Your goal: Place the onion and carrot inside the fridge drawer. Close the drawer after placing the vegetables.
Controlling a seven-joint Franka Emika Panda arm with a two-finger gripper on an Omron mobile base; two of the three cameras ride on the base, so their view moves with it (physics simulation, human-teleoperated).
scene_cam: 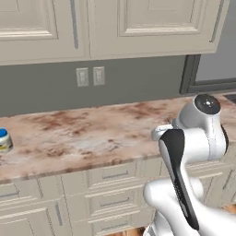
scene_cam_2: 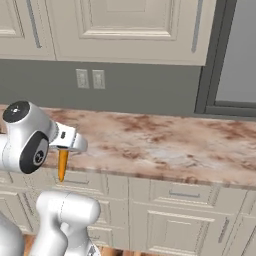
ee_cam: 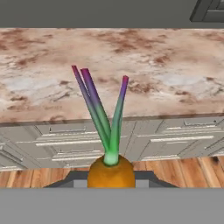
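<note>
My gripper (scene_cam_2: 63, 150) is shut on the carrot (scene_cam_2: 62, 166), whose orange root hangs point-down from the hand in front of the counter's edge. The hand view looks along the carrot (ee_cam: 110, 171): its orange crown sits between my two dark fingertips (ee_cam: 72, 180), and three green stalks with purple tips fan out toward the counter. The onion and the fridge drawer are out of view.
A brown-veined marble counter (scene_cam: 87, 133) runs across, with cream drawers (scene_cam_2: 185, 195) below and upper cabinets (scene_cam_2: 125, 25) above. A small jar with a blue lid (scene_cam: 4, 139) stands at the counter's left end. A dark-framed grey panel (scene_cam_2: 235, 55) rises at the right. Wooden floor (ee_cam: 183, 170) lies below.
</note>
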